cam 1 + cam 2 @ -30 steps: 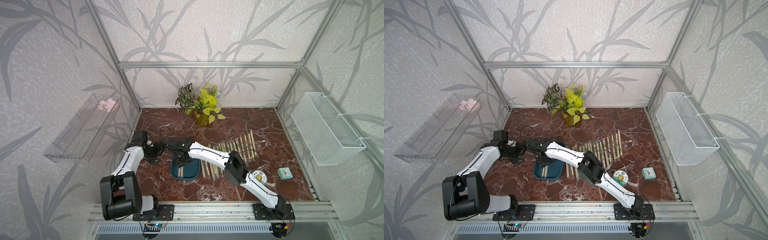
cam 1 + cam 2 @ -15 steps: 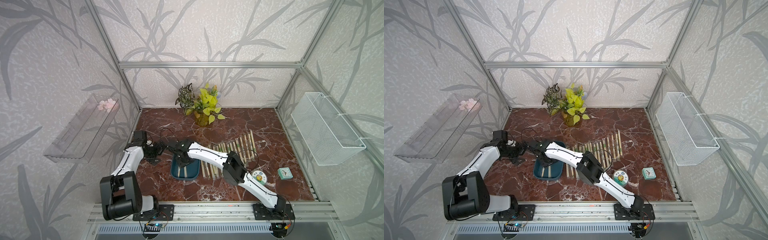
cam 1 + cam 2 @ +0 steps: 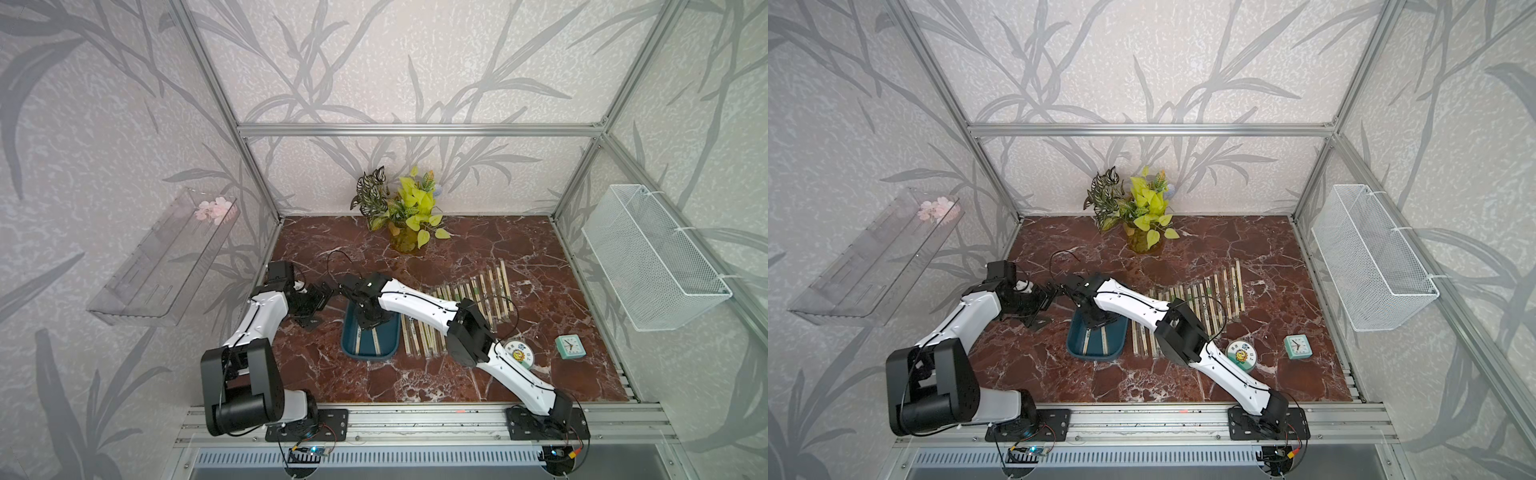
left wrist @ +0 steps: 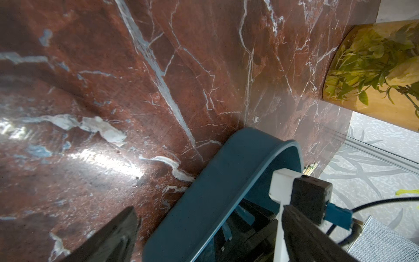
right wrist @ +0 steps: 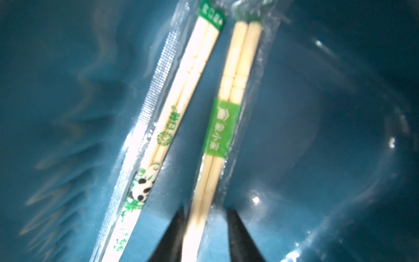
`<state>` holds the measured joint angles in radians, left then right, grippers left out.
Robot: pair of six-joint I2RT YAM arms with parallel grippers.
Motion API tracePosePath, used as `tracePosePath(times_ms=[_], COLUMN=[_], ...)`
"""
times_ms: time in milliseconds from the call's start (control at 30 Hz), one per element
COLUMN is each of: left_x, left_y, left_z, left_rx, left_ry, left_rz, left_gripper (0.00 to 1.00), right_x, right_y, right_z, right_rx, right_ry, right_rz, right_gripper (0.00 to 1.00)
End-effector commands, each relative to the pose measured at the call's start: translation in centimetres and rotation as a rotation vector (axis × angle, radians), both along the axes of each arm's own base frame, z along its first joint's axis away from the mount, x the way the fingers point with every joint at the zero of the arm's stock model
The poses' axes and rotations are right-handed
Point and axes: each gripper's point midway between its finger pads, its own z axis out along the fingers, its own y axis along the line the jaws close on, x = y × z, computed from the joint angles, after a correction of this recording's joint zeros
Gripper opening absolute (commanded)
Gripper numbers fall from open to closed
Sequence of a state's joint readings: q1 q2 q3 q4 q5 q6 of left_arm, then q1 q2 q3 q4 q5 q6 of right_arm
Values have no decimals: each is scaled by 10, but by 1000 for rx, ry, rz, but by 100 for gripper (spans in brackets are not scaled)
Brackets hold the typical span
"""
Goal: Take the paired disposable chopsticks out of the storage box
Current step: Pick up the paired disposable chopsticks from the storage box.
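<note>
**Operator:** Where are the chopsticks?

**Spotter:** Two of your paired disposable chopsticks lie lengthwise on the floor of the storage box, side by side and splayed a little apart at one end. One is the panda pair, with a panda and green bamboo printed on its clear sleeve. The other is the green-band pair. The box sits flat on the marble table, towards your left arm's side. Just to its right, a row of pairs lies on the bare marble, stepping back towards the rear wall.

**Operator:** And my right claw?

**Spotter:** Your right gripper reaches down into the box at its far end. Its black fingers straddle the green-band pair near that pair's middle. One finger sits against the sticks. Between the sticks and the other finger you see a strip of clear sleeve. The jaws are narrow, but they are not yet clamped on the pair. The pair lies on the box floor, and the panda pair lies outside the jaws.

**Operator:** Left side?

**Spotter:** Your left gripper is spread wide and holds nothing. It sits low over the marble, near the box's far left corner. In the left wrist view the box's rounded rim shows just ahead of it.

**Operator:** Anything else nearby?

**Spotter:** A round tin and a small green clock sit on the marble by your right arm, well apart from the box.
</note>
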<state>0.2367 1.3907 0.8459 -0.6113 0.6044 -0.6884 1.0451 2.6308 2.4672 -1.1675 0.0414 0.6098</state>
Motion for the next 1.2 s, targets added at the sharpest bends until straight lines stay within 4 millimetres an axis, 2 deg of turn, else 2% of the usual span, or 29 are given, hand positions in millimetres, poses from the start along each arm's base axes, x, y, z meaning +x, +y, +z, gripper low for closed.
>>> tracePosePath(times_ms=[0, 167, 267, 400, 600, 633, 667, 1167], left_x=[2, 2, 3, 5, 7, 7, 7, 7], left_y=[1, 1, 0, -1, -3, -3, -3, -9], left_z=[-1, -2, -1, 2, 7, 7, 8, 19], left_rx=[-3, -7, -11, -17, -31, -32, -33, -50], left_ry=[-6, -8, -8, -22, -36, -36, -39, -76], left_rz=[-11, -12, -11, -14, -19, -21, -21, -36], left_gripper=[100, 100, 100, 100, 100, 100, 100, 100], right_x=[-4, -3, 0, 2, 6, 21, 22, 30], right_y=[-3, -3, -4, -2, 1, -7, -7, -3], right_z=[-23, -23, -15, 1, 34, 40, 46, 117], right_rx=[-24, -21, -12, 15, 71, 82, 93, 258], right_ry=[56, 62, 51, 32, -4, -10, -16, -77], right_rz=[-20, -25, -29, -31, -74, -110, -116, -147], right_gripper=[24, 8, 4, 2, 1, 1, 1, 0])
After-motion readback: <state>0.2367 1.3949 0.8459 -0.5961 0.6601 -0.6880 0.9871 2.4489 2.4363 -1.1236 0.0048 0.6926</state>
